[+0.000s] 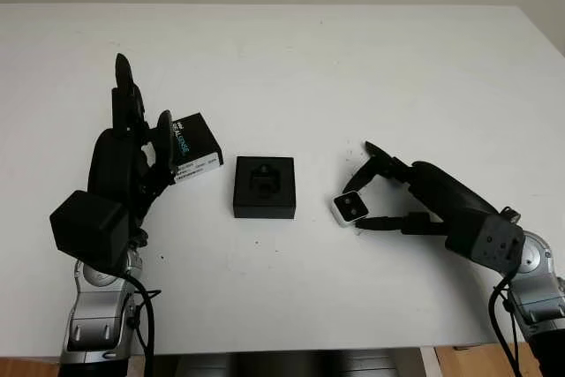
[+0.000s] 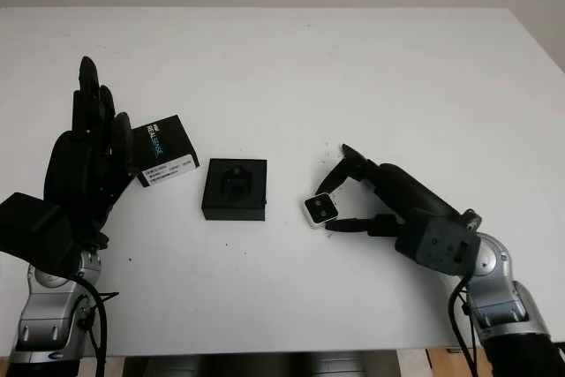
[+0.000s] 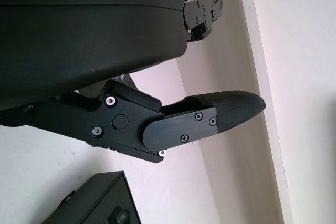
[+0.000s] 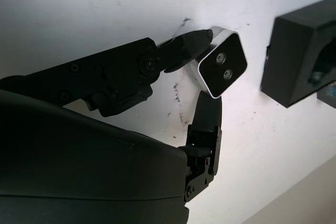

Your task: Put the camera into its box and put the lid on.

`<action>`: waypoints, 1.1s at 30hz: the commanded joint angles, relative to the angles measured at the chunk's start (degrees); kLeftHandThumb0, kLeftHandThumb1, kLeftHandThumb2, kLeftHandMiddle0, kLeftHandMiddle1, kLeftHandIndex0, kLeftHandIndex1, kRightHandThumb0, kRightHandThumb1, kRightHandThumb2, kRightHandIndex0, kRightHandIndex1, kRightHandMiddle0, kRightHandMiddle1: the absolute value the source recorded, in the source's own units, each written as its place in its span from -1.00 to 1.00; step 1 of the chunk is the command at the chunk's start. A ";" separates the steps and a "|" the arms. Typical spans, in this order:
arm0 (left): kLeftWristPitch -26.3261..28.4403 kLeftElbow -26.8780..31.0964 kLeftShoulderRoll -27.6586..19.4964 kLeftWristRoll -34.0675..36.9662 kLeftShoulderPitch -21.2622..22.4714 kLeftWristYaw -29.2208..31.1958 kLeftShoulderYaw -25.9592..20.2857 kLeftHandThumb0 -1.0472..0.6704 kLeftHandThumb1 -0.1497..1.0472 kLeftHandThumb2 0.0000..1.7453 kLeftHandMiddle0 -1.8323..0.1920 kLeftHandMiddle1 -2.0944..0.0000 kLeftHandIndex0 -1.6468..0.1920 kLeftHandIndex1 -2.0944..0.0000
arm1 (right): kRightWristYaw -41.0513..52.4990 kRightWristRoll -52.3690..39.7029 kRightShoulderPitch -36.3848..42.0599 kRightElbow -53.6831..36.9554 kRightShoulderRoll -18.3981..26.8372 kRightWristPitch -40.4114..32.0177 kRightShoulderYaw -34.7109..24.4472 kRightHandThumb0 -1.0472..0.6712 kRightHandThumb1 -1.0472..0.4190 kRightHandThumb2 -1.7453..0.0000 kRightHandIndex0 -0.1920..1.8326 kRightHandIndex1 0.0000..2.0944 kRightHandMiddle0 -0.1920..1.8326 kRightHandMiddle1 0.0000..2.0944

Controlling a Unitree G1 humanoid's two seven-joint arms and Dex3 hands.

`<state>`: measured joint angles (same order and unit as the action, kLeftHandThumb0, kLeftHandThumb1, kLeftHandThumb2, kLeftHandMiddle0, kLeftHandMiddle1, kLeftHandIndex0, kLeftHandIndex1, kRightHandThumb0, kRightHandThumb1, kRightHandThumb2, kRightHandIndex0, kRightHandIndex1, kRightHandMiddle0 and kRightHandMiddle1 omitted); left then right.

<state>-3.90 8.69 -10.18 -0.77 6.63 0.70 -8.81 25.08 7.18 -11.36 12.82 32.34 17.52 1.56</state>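
Camera [image 1: 350, 207] is sitting right of centre in the head view, pinched between the fingers [image 1: 381, 162] of your right hand [image 1: 415, 193], low over the white table [image 1: 353, 68]. Your box [image 1: 264, 187] is lying open at the centre, just left of the camera and apart from it, with bare tabletop between them. The lid [image 1: 195, 148], black with a white label, is lying tilted left of the box, below your left hand [image 1: 132, 152], which is open and holding nothing. Your right wrist view is showing two lenses on the camera's [image 4: 222, 67] dark face, and a corner of the box [image 4: 299, 51].
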 commanded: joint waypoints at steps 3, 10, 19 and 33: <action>-0.55 0.27 0.41 0.14 -0.17 -0.26 0.02 -0.61 1.00 -0.26 1.00 1.00 1.00 1.00 | -0.82 -1.59 0.62 -0.49 -1.65 -1.34 -0.81 -0.30 -0.95 0.93 -0.68 -0.94 -0.57 0.41; -0.66 0.17 0.05 0.39 -0.24 0.10 -0.31 -0.61 1.00 -0.26 1.00 1.00 1.00 1.00 | -1.07 -3.67 -0.12 -0.40 -3.19 -2.64 -1.23 -0.30 -0.98 0.93 -0.70 -0.95 -0.63 0.51; -0.14 0.34 -0.48 0.28 -0.21 0.51 -0.44 -0.62 1.00 -0.26 1.00 1.00 1.00 1.00 | -1.85 -6.69 -1.54 -0.22 -5.32 -3.28 -3.01 -0.31 -0.94 0.95 -0.66 -0.94 -0.60 0.57; 0.12 0.37 -0.55 0.29 -0.35 0.72 -0.51 -0.63 1.00 -0.26 1.00 1.00 1.00 1.00 | -0.23 -15.22 -5.15 -0.16 -10.30 -2.07 -5.39 -0.30 -0.91 0.94 -0.64 -0.93 -0.55 0.61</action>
<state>-3.81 8.66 -10.45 -0.41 6.62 1.38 -9.19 24.65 -6.95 -15.95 14.25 22.55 15.95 -3.14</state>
